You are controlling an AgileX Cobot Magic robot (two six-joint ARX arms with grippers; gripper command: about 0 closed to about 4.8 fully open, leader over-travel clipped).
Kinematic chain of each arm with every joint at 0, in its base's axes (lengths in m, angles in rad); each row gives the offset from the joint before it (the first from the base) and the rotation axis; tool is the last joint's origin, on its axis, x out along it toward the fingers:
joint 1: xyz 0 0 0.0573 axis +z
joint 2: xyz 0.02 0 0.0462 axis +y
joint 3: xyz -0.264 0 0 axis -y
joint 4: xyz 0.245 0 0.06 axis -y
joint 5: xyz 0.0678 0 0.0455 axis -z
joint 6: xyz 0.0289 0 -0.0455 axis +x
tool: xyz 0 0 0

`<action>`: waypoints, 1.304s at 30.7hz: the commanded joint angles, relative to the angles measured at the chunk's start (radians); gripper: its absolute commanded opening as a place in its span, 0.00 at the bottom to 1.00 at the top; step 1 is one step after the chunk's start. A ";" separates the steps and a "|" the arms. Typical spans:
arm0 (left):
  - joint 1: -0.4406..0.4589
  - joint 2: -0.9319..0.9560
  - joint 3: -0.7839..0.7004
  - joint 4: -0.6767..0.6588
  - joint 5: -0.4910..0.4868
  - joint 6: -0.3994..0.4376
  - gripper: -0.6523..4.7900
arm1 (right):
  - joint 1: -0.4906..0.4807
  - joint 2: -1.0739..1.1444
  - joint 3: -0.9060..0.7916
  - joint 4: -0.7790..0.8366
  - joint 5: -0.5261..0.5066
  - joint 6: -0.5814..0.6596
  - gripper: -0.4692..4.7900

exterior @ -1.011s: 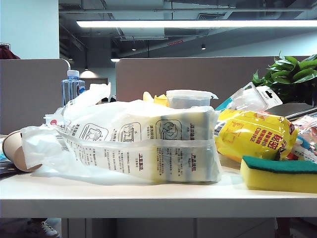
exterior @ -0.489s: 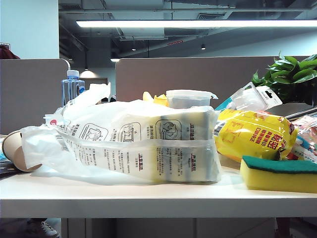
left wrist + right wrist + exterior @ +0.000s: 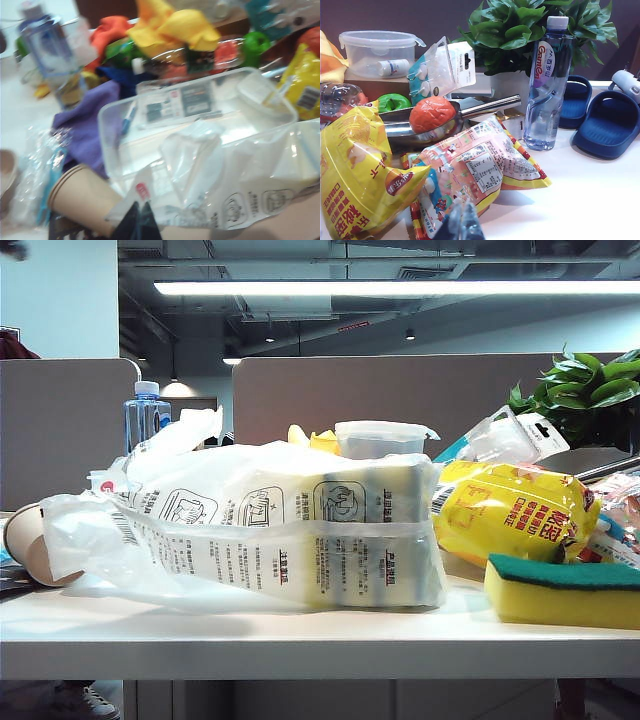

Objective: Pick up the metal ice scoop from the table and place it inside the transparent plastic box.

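Listing the table [image 3: 300,640] stock, placed against the yellow bag [image 3: 357,170].

- Metal scoop [image 3: 402,131], one. It lies just behind the yellow bag, bowl up, with an orange ball [image 3: 431,114] in the bowl and the handle running away from the bag toward the plant. The handle looks like the free part to grasp, and the ball would likely ride along or roll out.
- Clear plastic boxes, two, one of them lidded. The open one sits just beside the yellow bag with no lid on, so its mouth is ready to take the scoop. A white plastic bag [image 3: 290,530] slumps over its near wall and hides it from the front.
- Paper cups [image 3: 82,200], nested on their side at least two deep, beyond the open box from the yellow bag.
- Water bottles, two, one at the far left and one past the scoop handle. Blue slippers [image 3: 610,122], two, further out.
- Sponge [image 3: 560,590], one, in front of the yellow bag.
- Left gripper [image 3: 137,225], above the cups. The view is blurred, but its jaws are closed on nothing.
- Right gripper [image 3: 465,222], well above the table in front of the pink snack bag, jaws closed on nothing.
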 commanded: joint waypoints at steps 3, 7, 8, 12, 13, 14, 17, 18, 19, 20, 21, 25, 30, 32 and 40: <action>-0.066 0.124 0.108 0.014 0.004 0.004 0.11 | 0.001 0.000 0.002 0.016 -0.001 0.002 0.11; -0.066 0.131 0.109 0.032 0.002 0.004 0.11 | 0.000 0.000 0.002 0.017 -0.001 0.002 0.11; -0.066 0.131 0.109 0.032 0.000 0.004 0.11 | 0.000 0.000 0.002 0.016 -0.001 0.002 0.11; -0.066 0.131 0.109 0.032 0.004 0.004 0.11 | 0.000 0.000 0.002 0.016 -0.001 0.002 0.11; -0.066 0.131 0.109 0.032 0.004 0.004 0.11 | 0.000 0.000 0.002 0.016 -0.001 0.002 0.11; -0.066 0.131 0.109 0.032 0.004 0.004 0.11 | 0.000 0.000 0.002 0.016 -0.001 0.002 0.11; -0.066 0.131 0.109 0.032 0.004 0.004 0.11 | 0.000 0.000 0.002 0.016 -0.001 0.002 0.11; -0.066 0.131 0.109 0.032 0.004 0.004 0.11 | 0.000 0.000 0.002 0.016 -0.001 0.002 0.11; -0.066 0.131 0.109 0.032 0.004 0.004 0.11 | 0.000 0.000 0.002 0.016 -0.001 0.002 0.11; -0.066 0.131 0.109 0.032 0.004 0.004 0.11 | 0.000 0.000 0.002 0.016 -0.001 0.002 0.11; -0.066 0.131 0.109 0.032 0.004 0.004 0.11 | 0.000 0.000 0.002 0.016 -0.001 0.002 0.11; -0.066 0.131 0.109 0.032 0.004 0.004 0.11 | 0.000 0.000 0.002 0.017 -0.001 0.002 0.11; -0.066 0.131 0.109 0.032 0.004 0.004 0.11 | 0.000 0.000 0.002 0.016 -0.001 0.002 0.11; -0.066 0.131 0.108 0.032 0.004 0.004 0.11 | 0.000 0.000 0.002 0.016 -0.001 0.002 0.11; -0.067 0.131 0.108 0.032 0.004 0.004 0.11 | 0.000 0.000 0.002 0.016 -0.001 0.002 0.11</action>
